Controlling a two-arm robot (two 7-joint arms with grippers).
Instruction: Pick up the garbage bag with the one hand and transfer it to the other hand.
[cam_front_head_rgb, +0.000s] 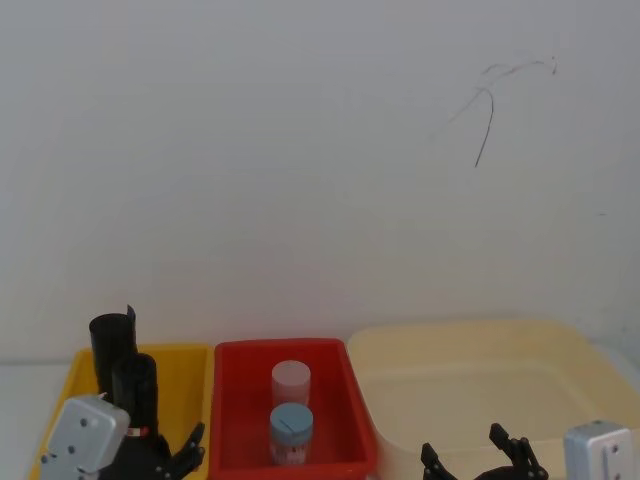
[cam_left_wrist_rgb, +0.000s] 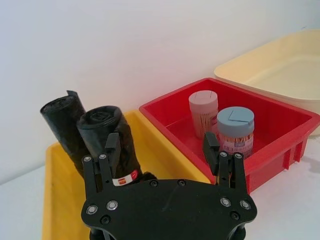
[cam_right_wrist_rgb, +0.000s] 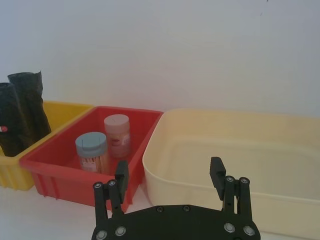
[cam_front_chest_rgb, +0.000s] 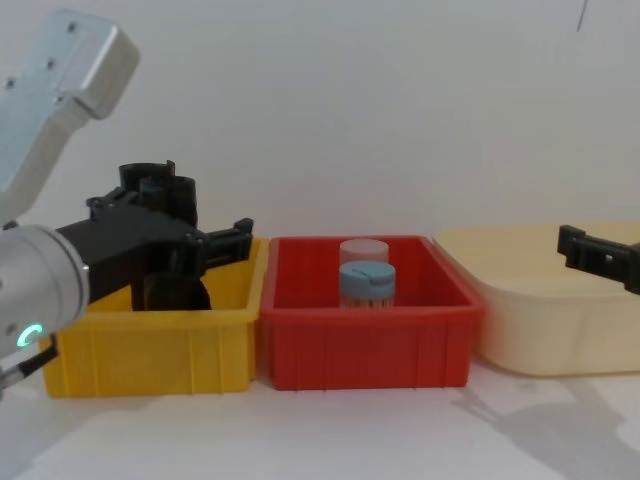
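Note:
The garbage bag (cam_left_wrist_rgb: 102, 131), a black roll with a red-and-white label band, stands tilted in the yellow bin (cam_left_wrist_rgb: 55, 195); it also shows in the head view (cam_front_head_rgb: 136, 385) and the right wrist view (cam_right_wrist_rgb: 7, 120). My left gripper (cam_left_wrist_rgb: 161, 150) hovers open just over the bin. One of its fingers (cam_left_wrist_rgb: 113, 149) lies in front of the roll, and I cannot tell whether it touches it. In the chest view the left gripper (cam_front_chest_rgb: 200, 238) hides part of the roll. My right gripper (cam_right_wrist_rgb: 170, 175) is open and empty in front of the cream tub (cam_right_wrist_rgb: 240, 150).
A second, plain black roll (cam_left_wrist_rgb: 62, 125) with a ragged top leans behind the labelled one. The red bin (cam_front_head_rgb: 230, 410) in the middle holds two jars, pink-lidded (cam_front_head_rgb: 291, 378) and blue-lidded (cam_front_head_rgb: 291, 425). The three containers stand side by side against a white wall.

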